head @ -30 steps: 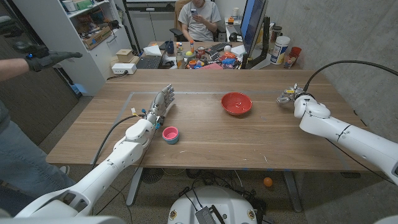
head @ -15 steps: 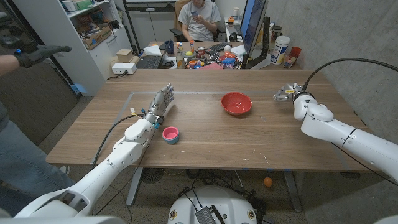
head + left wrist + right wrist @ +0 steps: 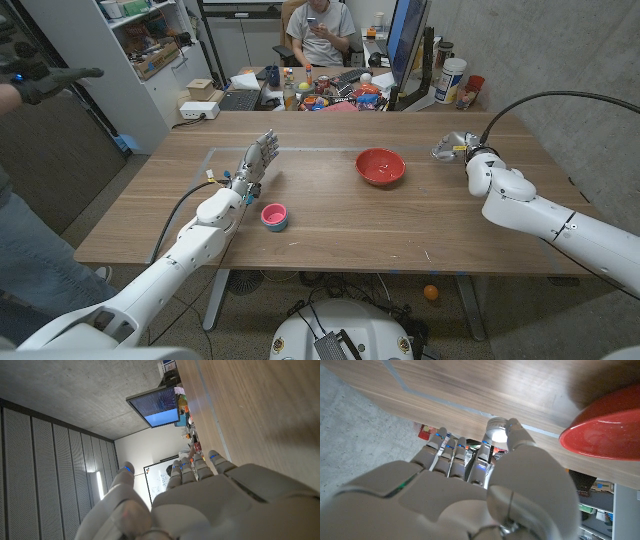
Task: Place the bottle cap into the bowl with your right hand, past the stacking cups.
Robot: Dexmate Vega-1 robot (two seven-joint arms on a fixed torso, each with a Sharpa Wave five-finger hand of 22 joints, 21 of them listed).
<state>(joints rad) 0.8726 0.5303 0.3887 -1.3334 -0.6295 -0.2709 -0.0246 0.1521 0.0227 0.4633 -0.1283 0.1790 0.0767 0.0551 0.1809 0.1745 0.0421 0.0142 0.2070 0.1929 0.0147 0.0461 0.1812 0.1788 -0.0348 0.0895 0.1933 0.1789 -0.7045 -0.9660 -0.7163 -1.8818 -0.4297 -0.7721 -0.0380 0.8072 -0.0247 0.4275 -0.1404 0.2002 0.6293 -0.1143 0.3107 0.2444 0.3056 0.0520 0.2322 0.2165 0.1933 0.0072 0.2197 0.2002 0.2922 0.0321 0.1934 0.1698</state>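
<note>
My right hand (image 3: 457, 150) hovers over the table's right side, to the right of the red bowl (image 3: 380, 166), and pinches a small white bottle cap (image 3: 496, 429) between thumb and a finger. The right wrist view shows the bowl (image 3: 605, 425) close beside that hand (image 3: 470, 485). A pink and blue stack of cups (image 3: 274, 216) stands at the front left of the table. My left hand (image 3: 255, 160) is held out just behind the cups with its fingers apart and nothing in it; the left wrist view shows its palm side.
A person's gloved hand (image 3: 50, 80) reaches in at the far left. Another person sits behind the table by a cluttered desk (image 3: 320, 95) with a monitor (image 3: 408, 45). A thin taped line (image 3: 300, 150) runs across the wooden tabletop (image 3: 350, 225).
My right hand has moved left toward the bowl with the cap in it. My left hand has risen slightly. The gloved hand at far left has drawn further out.
</note>
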